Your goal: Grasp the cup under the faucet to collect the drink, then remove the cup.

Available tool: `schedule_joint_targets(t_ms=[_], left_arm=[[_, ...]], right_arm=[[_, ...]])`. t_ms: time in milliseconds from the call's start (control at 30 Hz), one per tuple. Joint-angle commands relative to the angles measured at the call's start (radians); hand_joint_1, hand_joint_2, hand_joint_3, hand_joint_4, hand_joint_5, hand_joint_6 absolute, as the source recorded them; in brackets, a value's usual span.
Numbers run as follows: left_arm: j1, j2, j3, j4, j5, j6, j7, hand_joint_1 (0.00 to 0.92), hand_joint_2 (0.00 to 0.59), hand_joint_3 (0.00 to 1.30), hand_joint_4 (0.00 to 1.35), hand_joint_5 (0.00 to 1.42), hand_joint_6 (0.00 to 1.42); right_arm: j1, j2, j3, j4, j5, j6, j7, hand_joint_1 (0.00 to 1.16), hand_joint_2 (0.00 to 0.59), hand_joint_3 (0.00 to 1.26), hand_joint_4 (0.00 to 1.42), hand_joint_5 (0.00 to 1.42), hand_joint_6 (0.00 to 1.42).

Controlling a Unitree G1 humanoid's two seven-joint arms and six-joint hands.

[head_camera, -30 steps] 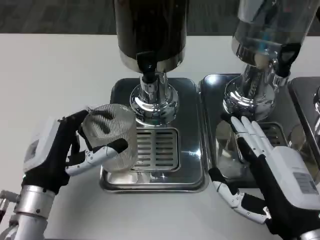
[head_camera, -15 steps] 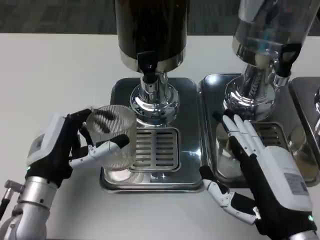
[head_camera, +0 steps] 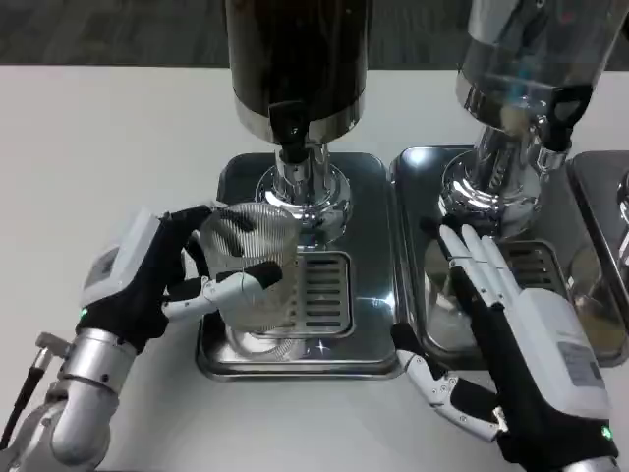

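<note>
1. Gripping the ribbed clear cup [head_camera: 252, 264], the left hand [head_camera: 162, 280] wraps it from the 9 o'clock side — black fingers curl behind the glass while a white finger [head_camera: 228, 288] crosses its near face.
2. That cup sits over the left part of the slotted grate [head_camera: 313, 292] in the near drip tray [head_camera: 383, 324], at about 7 o'clock from the black faucet [head_camera: 291, 131] of the dark dispenser [head_camera: 298, 54]; whether its base touches the tray or hangs just above it, I cannot tell.
3. The faucet's spout points down at the chrome pedestal [head_camera: 307, 192], and the cup's rim lies just beside that pedestal, toward 8 o'clock.
4. At 3 o'clock from the cup, the right hand [head_camera: 511, 334] is spread flat and holds nothing — its fingers [head_camera: 470, 258] reach toward 11 o'clock over the second drip tray [head_camera: 418, 162], its thumb [head_camera: 437, 385] angled out to 9 o'clock over the white table [head_camera: 108, 138].
5. A clear dispenser [head_camera: 526, 69] with its own black faucet [head_camera: 560, 113] stands at 12 o'clock from the right hand.
</note>
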Motion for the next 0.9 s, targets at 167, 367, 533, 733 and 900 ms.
schedule_joint_targets(t_ms=[167,367,533,733,900], left_arm=[[-0.052,-0.007,-0.038,0.025,0.045,-0.039,0.065,0.261,0.132,0.57,0.65,0.92,1.23],[-0.065,-0.004,-0.061,0.036,0.072,-0.036,0.11,0.261,0.132,0.56,0.64,0.91,1.21],[-0.078,-0.004,-0.074,0.055,0.094,-0.017,0.137,0.253,0.135,0.54,0.61,0.87,1.17],[-0.091,-0.003,-0.09,0.069,0.099,-0.009,0.172,0.248,0.136,0.53,0.61,0.86,1.16],[-0.105,-0.007,-0.101,0.074,0.115,0.009,0.196,0.247,0.137,0.52,0.6,0.86,1.16]], right_arm=[[0.024,0.006,0.006,-0.029,-0.014,0.012,-0.022,0.57,0.387,0.07,0.0,0.0,0.2],[0.022,0.002,0.005,-0.03,-0.008,0.014,-0.023,0.57,0.387,0.07,0.0,0.0,0.2],[0.021,0.002,0.006,-0.024,-0.007,0.013,-0.025,0.57,0.387,0.07,0.0,0.0,0.2],[0.019,0.004,0.008,-0.02,-0.006,0.013,-0.027,0.57,0.387,0.07,0.0,0.0,0.21],[0.014,0.006,0.008,-0.02,-0.005,0.016,-0.027,0.57,0.387,0.07,0.0,0.0,0.21]])
